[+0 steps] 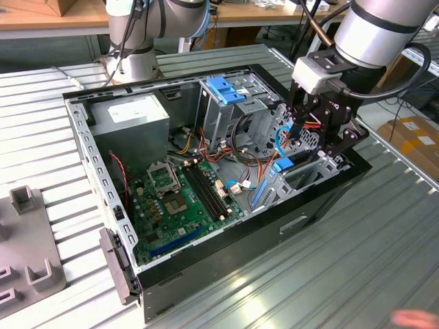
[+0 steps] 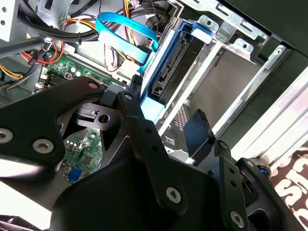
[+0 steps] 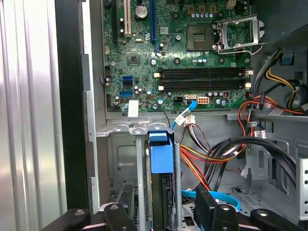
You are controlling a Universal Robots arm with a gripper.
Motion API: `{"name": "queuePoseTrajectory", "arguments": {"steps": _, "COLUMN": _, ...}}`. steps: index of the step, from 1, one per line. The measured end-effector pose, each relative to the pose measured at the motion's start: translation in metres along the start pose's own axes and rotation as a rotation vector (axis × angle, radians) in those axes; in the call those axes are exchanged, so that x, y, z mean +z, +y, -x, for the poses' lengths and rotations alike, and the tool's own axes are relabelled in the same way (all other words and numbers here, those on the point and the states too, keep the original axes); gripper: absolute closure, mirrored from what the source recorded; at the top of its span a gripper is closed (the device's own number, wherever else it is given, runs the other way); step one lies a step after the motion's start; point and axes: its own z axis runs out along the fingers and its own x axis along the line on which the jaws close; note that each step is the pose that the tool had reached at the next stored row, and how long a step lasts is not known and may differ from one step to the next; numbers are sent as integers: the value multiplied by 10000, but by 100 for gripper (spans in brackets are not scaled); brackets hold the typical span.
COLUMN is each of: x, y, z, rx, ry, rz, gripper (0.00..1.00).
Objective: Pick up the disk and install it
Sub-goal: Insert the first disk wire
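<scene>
The disk stands on edge in a metal bay at the corner of the open computer case. Its bright blue carrier frames a dark body. In the exterior view the carrier's blue end shows just under my gripper. The gripper is open: in both wrist views its black fingers stand on either side of the disk with gaps to it. The gripper hovers right over the disk's upper edge without touching it.
A green motherboard fills the case floor, with a power supply and a blue bracket on a metal cage behind. Red, yellow and black wires and a blue cable lie beside the bay. A hand shows at the table's edge.
</scene>
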Motion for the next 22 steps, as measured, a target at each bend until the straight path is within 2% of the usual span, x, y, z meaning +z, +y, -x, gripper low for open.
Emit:
{"name": "queuePoseTrajectory", "arguments": {"steps": 8, "x": 4, "y": 0, "z": 2, "rx": 0, "ry": -3, "rz": 0, "gripper": 38}}
{"name": "queuePoseTrajectory", "arguments": {"steps": 14, "x": -22, "y": -4, "z": 13, "rx": 0, "ry": -5, "rz": 0, "gripper": 38}}
{"name": "queuePoseTrajectory", "arguments": {"steps": 18, "x": -22, "y": -33, "z": 18, "rx": 1, "ry": -33, "rz": 2, "gripper": 38}}
{"name": "queuePoseTrajectory", "arguments": {"steps": 20, "x": -22, "y": -70, "z": 23, "rx": 1, "ry": -38, "rz": 2, "gripper": 38}}
{"name": "queuePoseTrajectory", "arguments": {"steps": 22, "x": -21, "y": -86, "z": 32, "rx": 3, "ry": -88, "rz": 4, "gripper": 38}}
